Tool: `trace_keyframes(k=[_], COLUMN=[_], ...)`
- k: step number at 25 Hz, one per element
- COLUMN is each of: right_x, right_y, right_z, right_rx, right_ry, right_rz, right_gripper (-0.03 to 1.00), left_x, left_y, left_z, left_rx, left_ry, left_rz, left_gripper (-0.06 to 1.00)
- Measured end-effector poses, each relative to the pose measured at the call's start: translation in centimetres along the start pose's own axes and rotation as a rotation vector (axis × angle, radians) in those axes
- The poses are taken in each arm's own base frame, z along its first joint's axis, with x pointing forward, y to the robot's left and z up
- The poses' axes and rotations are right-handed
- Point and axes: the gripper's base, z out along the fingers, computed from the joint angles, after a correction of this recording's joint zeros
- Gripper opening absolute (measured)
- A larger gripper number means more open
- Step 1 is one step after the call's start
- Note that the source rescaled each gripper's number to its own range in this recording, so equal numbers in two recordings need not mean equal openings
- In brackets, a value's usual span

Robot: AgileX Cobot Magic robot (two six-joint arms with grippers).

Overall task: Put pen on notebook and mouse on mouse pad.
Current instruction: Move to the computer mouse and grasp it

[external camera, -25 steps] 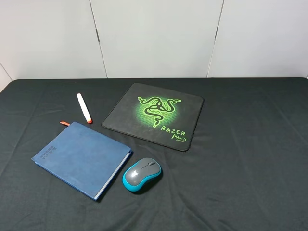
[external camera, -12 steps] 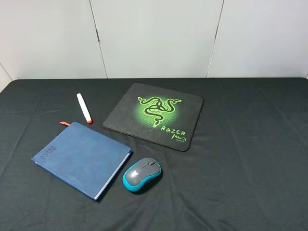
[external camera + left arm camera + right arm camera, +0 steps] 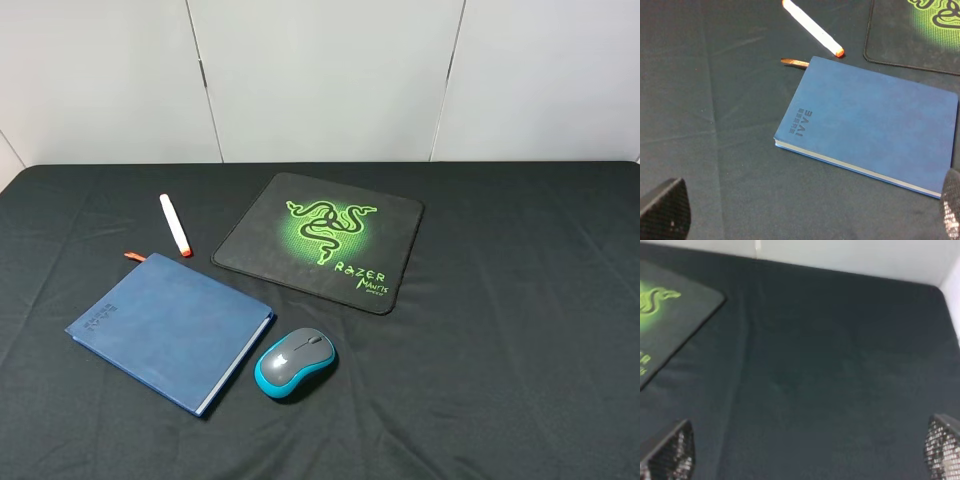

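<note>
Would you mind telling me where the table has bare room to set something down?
The black tablecloth right of the square black mouse pad is bare. Crowded at left: dark blue notebook, grey-teal mouse, white pen.

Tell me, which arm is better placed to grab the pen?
Left, probably. Its wrist camera frames the pen and notebook, which lie on its side; the right wrist camera shows only a corner of the mouse pad and cloth.

Bare bench (image 3: 520, 300) opens right of the pad (image 3: 318, 240). Mouse (image 3: 295, 363) sits just beside the notebook (image 3: 170, 330); pen (image 3: 175, 224) lies near its far corner, with a gap to the pad.
</note>
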Motion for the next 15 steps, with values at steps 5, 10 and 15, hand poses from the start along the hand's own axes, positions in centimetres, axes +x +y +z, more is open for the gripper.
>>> trace_keyframes(k=[5, 10, 15], right_x=[-2.2, -4.1, -5.7], right_y=[0.3, 1.4, 3.3], right_z=[1.2, 3.3, 5.4], right_rx=[-0.114, -0.237, -0.394], right_ry=[0.049, 0.155, 0.310], right_rz=[-0.088, -0.156, -0.222], right_gripper=[1.00, 1.00, 1.00], left_x=[0.0, 0.0, 0.0], left_y=[0.0, 0.0, 0.0], left_z=[0.0, 0.0, 0.0], left_rx=[0.000, 0.000, 0.000], left_ry=[0.000, 0.000, 0.000], left_rz=[0.000, 0.000, 0.000], left_gripper=[1.00, 1.00, 1.00])
